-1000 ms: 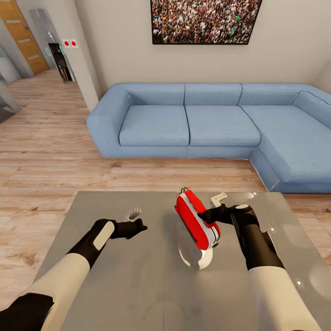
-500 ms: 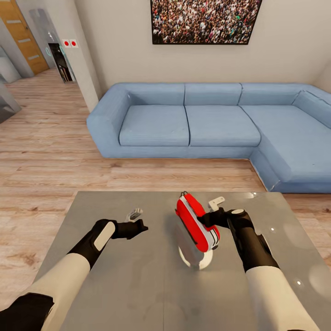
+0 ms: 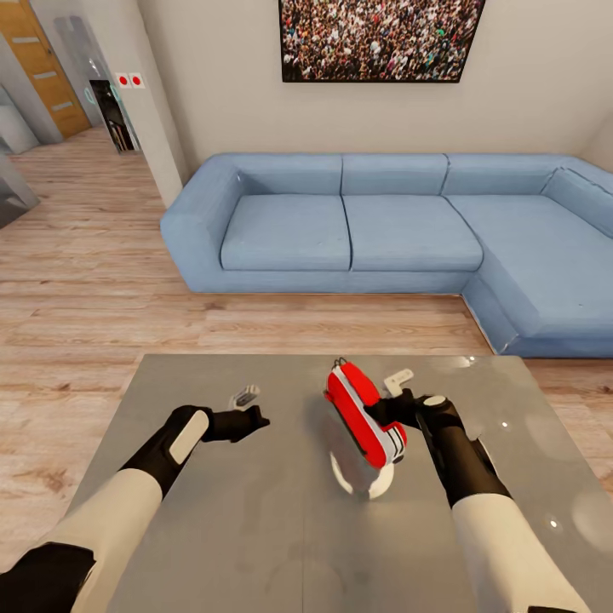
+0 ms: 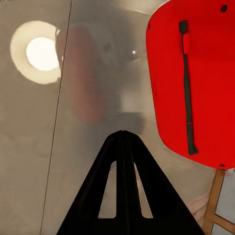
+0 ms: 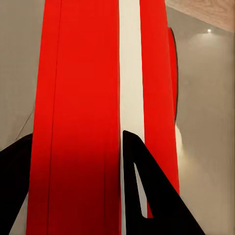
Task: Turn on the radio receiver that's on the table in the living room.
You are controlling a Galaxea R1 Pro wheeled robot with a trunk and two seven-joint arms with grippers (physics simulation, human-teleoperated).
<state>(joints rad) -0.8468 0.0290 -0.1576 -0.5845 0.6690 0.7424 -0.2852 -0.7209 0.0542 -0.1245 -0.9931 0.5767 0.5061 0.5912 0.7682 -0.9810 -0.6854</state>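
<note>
The red radio receiver (image 3: 362,413) is held up, slightly tilted, above the glossy grey table (image 3: 213,511) in the living room. My right gripper (image 3: 386,411) is gripping the radio from its right side. In the right wrist view its fingers (image 5: 147,196) straddle the radio's (image 5: 83,98) red and white edge, one finger lying over the white band. My left gripper (image 3: 258,419) is shut and hovers over the table to the radio's left, apart from it. The left wrist view shows its closed fingertips (image 4: 122,134) near the radio's red face (image 4: 205,58) with the thin handle.
A blue L-shaped sofa (image 3: 383,230) runs behind and to the right of the table, with wood plank floor (image 3: 85,289) between them. A framed crowd picture (image 3: 379,38) hangs above it. A lamp reflection (image 3: 368,483) glows on the tabletop by the radio.
My right gripper has moved a little back toward me and to the left, still holding the radio, and the radio has tipped slightly. The left gripper has barely shifted.
</note>
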